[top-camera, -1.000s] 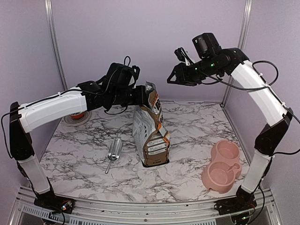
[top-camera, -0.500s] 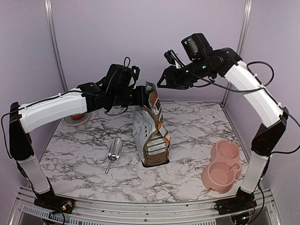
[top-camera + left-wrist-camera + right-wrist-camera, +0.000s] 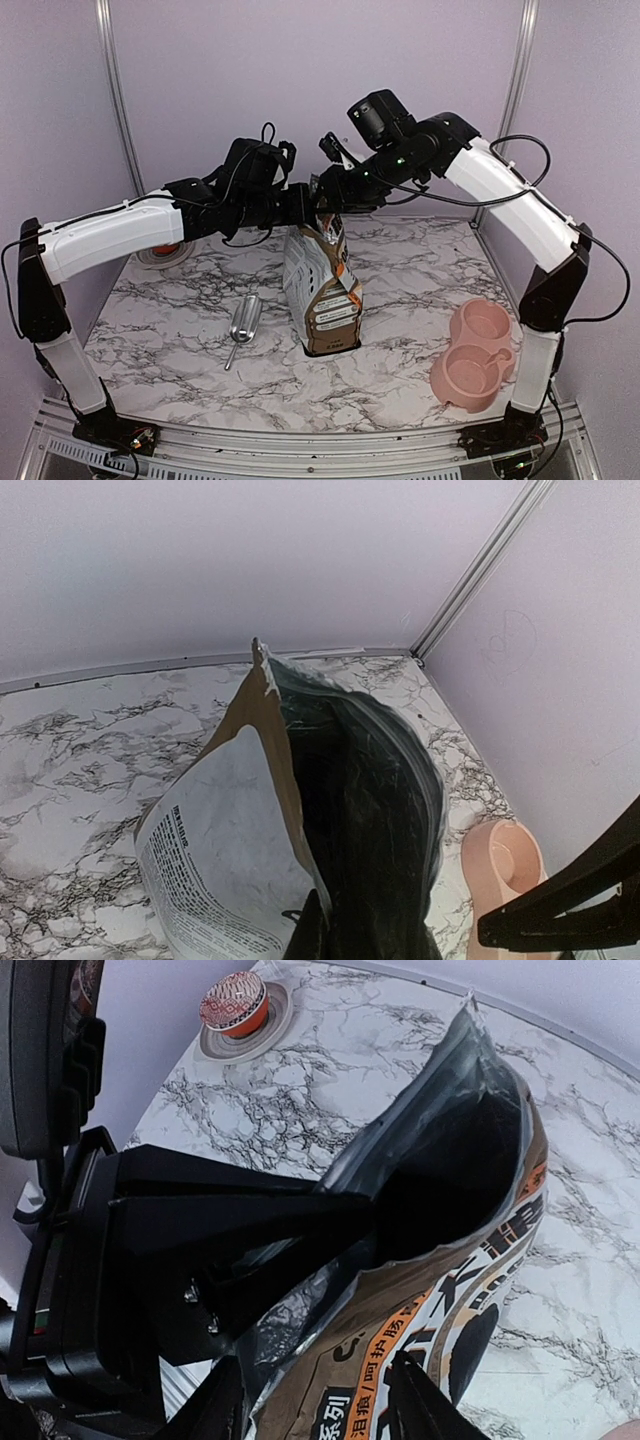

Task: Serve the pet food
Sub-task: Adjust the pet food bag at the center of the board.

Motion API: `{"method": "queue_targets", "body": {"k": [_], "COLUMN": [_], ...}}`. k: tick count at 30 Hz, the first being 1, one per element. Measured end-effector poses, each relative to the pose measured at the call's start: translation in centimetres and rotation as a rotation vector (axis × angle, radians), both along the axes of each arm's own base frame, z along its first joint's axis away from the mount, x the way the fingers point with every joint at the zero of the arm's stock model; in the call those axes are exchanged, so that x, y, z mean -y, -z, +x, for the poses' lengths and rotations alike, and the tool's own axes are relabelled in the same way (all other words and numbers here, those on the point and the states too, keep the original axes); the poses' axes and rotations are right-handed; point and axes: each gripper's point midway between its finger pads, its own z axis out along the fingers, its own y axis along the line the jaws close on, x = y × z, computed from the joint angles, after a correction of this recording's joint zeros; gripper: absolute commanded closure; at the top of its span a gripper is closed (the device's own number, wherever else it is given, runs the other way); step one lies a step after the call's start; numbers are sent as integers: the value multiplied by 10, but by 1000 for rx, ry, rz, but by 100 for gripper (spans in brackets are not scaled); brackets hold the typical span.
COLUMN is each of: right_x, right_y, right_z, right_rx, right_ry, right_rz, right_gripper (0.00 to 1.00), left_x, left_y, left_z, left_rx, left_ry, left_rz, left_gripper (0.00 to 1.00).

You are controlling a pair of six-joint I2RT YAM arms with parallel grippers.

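The brown-and-black pet food bag [image 3: 321, 290] stands upright mid-table with its top torn open. My left gripper [image 3: 308, 204] is shut on the bag's rear rim and holds the mouth apart. In the left wrist view the rim [image 3: 270, 710] runs down into the shut jaws of the left gripper [image 3: 325, 922]. My right gripper [image 3: 332, 193] hovers open at the bag's top. In the right wrist view its fingers [image 3: 415, 1400] stand either side of the printed front wall [image 3: 470, 1290]. The bag's inside is dark, so the pet food itself is hidden.
A metal scoop [image 3: 242, 324] lies left of the bag. A pink double bowl [image 3: 474, 353] sits at the front right, also seen as the pink bowl [image 3: 503, 864]. A reddish patterned bowl on a dish [image 3: 236, 1005] stands at the back left.
My right arm has swung left and down from the back right until its gripper reaches the bag's open top. The left gripper and the bag have stayed put.
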Motion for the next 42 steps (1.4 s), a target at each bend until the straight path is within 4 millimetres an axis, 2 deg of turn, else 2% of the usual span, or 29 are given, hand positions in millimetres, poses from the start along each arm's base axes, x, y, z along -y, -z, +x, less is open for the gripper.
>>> {"method": "queue_targets", "body": {"k": [6,12,16,24,26,28,30,34,42], "right_x": [-1,6,13,33,37,38,38,37,52], "right_y": [10,18,20,24,25,25,24,22,12], "right_z": [-9,-9,-5,-2,-2,-2,-1,5,43], "right_rx": [-9,-13,0,17,19,22,20,11,12], "right_ry": [15,40,69,123,134,138,142,145,205], "right_rz": [-55,-102,-136,-221,-235,-237,-232,-200,-107], "right_gripper": [57,62,71,79,74,61,53,51,56], "left_x": [1,1,1,1,1,1,1,2,2], "left_y": [0,0,0,0,0,0,0,0,0], "left_z": [0,0,0,0,0,0,0,-1,-1], "left_rx": [-3,-3,-3,-2,-2,-2,-3,-4,-8], "left_ry": [2,4,3,4,4,4,4,5,10], "left_rz": [-4,-8,-8,-7,-7,-8,-9,-10,-15], "left_gripper": [100,100,100,100,100,100,100,100,100]}}
